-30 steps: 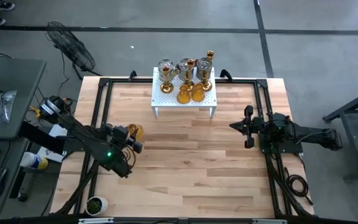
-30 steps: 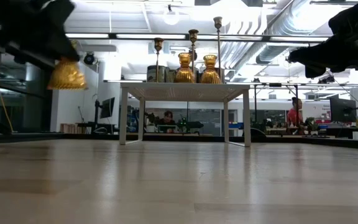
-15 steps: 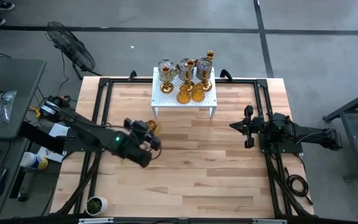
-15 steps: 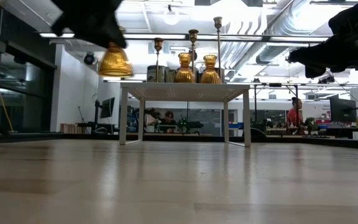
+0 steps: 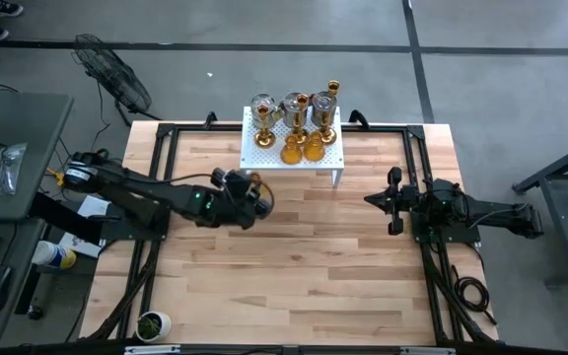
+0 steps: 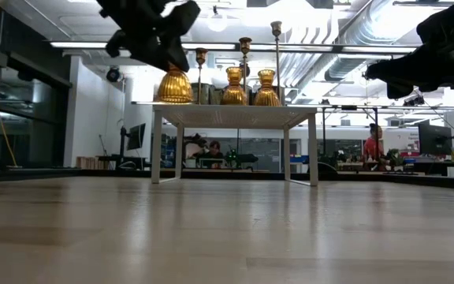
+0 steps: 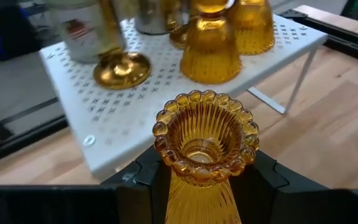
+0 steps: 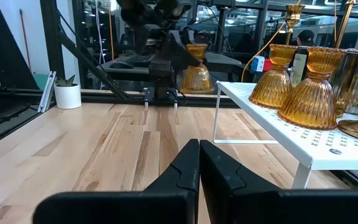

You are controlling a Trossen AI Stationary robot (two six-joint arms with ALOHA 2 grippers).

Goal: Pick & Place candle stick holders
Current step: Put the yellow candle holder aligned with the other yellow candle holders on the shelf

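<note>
Candle stick holder (image 7: 205,134), amber ribbed glass with a beaded rim, is clamped between the two fingers of the left gripper (image 7: 205,180) and carried in the air, clear of the counter (image 5: 304,266). In the low view this holder (image 6: 175,85) hangs under the left gripper (image 6: 164,43) at about the level of the white perforated stand's (image 5: 262,160) top, just beside the stand's near-left corner. In the high view the left gripper (image 5: 249,192) sits directly in front of that corner.

Standing on the stand:
- two amber glass holders (image 5: 302,148), side by side near the front edge;
- silver-grey cans (image 5: 294,106) toward the back;
- gold stemmed holders (image 5: 263,130), one of them tall and slim (image 5: 332,94) at the back right.

Right gripper (image 5: 388,200) is parked above the right side of the counter, well apart from the stand, its fingers (image 8: 182,171) pressed together with nothing between them.
</note>
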